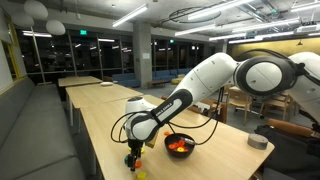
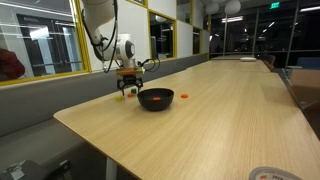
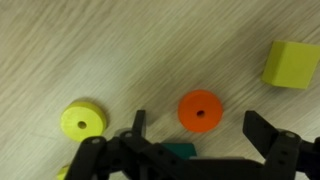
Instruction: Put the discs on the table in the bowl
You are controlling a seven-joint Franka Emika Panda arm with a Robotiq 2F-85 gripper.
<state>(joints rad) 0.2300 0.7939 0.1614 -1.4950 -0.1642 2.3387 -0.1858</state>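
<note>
In the wrist view an orange disc (image 3: 200, 110) with a small centre hole lies flat on the light-wood table (image 3: 100, 50). My gripper (image 3: 198, 132) is open above it, one finger on each side of the disc, not touching it. A yellow disc (image 3: 82, 121) lies to its left. The black bowl (image 1: 179, 146) holds orange pieces and sits just beside the gripper (image 1: 134, 156); it also shows in an exterior view (image 2: 155, 99). A small orange disc (image 2: 185, 96) lies on the table past the bowl.
A yellow-green block (image 3: 291, 62) lies at the upper right of the wrist view. A grey roll of tape (image 1: 258, 142) sits on the table's far side, and also near the front edge (image 2: 275, 175). The table edge runs close to the gripper (image 2: 127, 88).
</note>
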